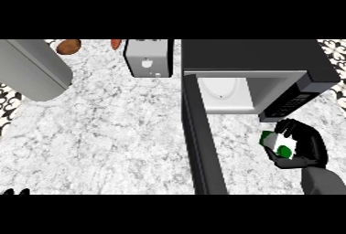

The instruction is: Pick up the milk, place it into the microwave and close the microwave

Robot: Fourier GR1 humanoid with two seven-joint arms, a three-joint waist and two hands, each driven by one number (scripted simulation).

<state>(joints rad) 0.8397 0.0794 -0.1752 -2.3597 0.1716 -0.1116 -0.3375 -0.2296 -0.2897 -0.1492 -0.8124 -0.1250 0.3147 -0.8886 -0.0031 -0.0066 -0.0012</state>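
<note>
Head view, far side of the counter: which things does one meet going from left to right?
grey rounded object → brown food item → orange item → toaster → microwave, its door open.

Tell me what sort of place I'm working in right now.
Most likely a home kitchen counter: a microwave with its door open, a toaster beside it, and a marbled countertop. The right hand holds a milk carton in front of the microwave.
</note>
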